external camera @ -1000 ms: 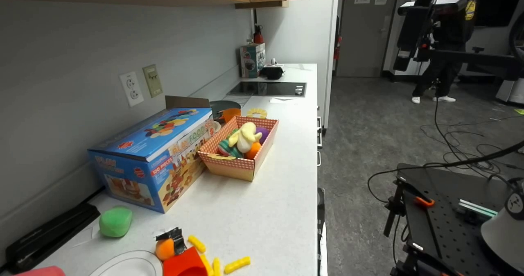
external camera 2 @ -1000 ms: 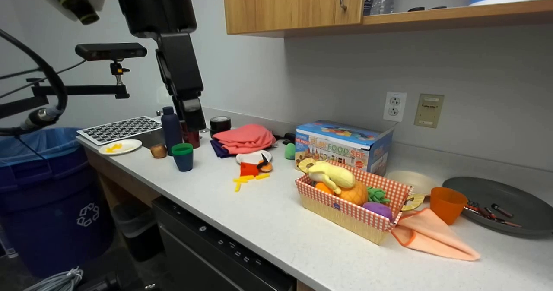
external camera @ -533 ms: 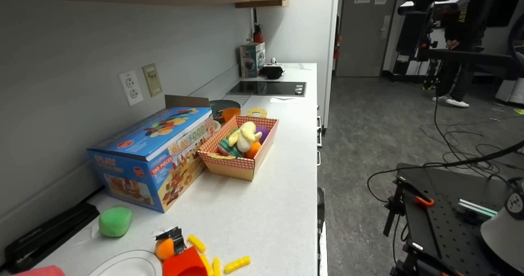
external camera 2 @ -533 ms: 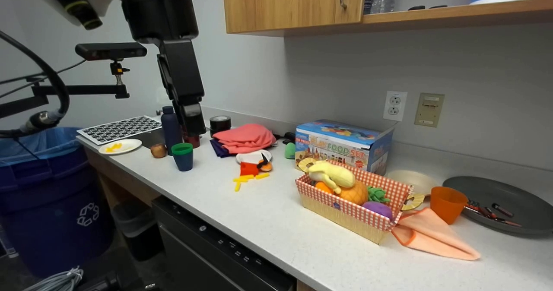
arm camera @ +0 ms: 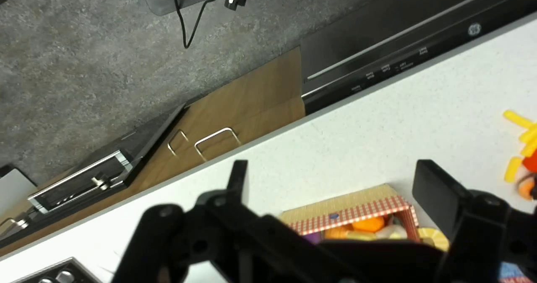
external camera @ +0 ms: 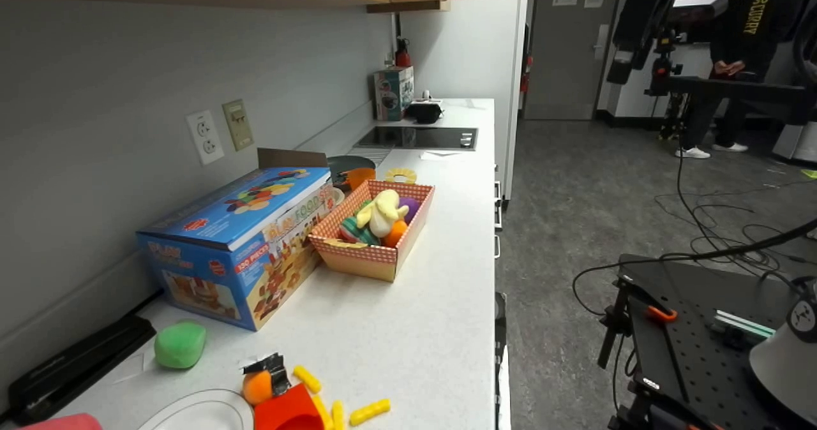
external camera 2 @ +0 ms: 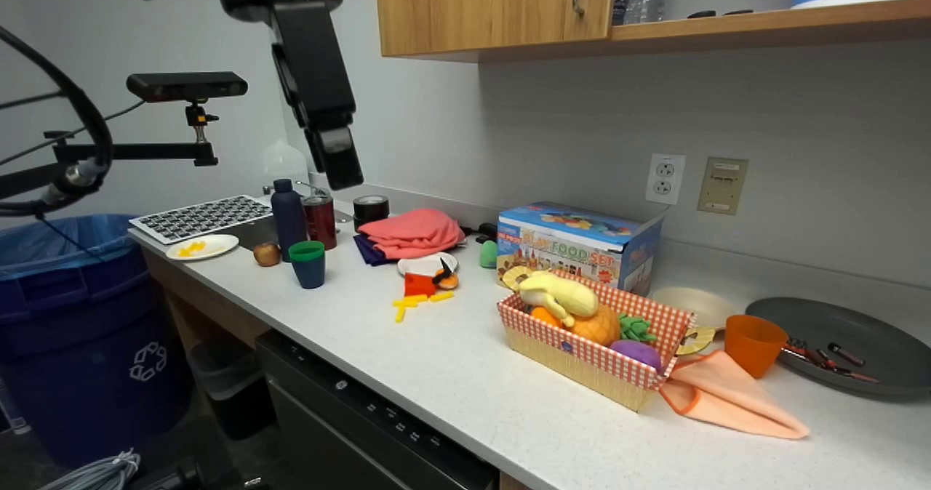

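Note:
My gripper (arm camera: 331, 165) is open and empty in the wrist view, its two black fingers wide apart. It hangs high above the white counter and touches nothing. It also shows at the upper left in an exterior view (external camera 2: 342, 159) and at the upper right in an exterior view (external camera: 625, 63), partly cut off. The basket (external camera 2: 571, 370) with a red-checked rim holds a yellow banana toy (external camera 2: 564, 294), an orange pineapple toy (external camera 2: 598, 326) and a purple toy (external camera 2: 634, 352). The basket also shows below the fingers in the wrist view (arm camera: 344, 203), partly hidden by the gripper.
A blue play food box (external camera 2: 574, 246) stands behind the basket. Yellow sticks, a red holder (external camera 2: 419, 284), a plate and a green cup (external camera 2: 307, 264) lie farther along the counter. An orange cup (external camera 2: 754, 344) and dark pan (external camera 2: 873, 330) stand beyond the basket. A cabinet (external camera 2: 494, 10) hangs above.
My gripper dips slightly, then rises and shifts a little right in the exterior view with the bins. The person in the background has moved. The things on the counter have not moved.

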Controlling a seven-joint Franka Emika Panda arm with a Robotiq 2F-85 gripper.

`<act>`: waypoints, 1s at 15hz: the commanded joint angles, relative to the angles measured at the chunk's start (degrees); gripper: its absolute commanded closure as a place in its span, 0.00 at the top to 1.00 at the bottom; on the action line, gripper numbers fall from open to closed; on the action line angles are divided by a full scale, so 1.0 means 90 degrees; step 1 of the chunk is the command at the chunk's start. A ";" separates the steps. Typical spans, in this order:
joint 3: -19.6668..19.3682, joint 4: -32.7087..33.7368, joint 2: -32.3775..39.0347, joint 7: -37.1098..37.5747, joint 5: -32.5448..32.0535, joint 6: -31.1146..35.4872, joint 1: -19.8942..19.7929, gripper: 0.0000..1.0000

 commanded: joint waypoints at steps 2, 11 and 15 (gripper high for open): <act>-0.0428 0.0711 -0.0096 0.0007 -0.0056 0.0125 -0.0532 1.00; -0.0661 0.1165 0.0131 0.0002 -0.0179 0.0444 -0.0985 1.00; -0.0660 0.1173 0.0163 0.0005 -0.0179 0.0452 -0.0985 1.00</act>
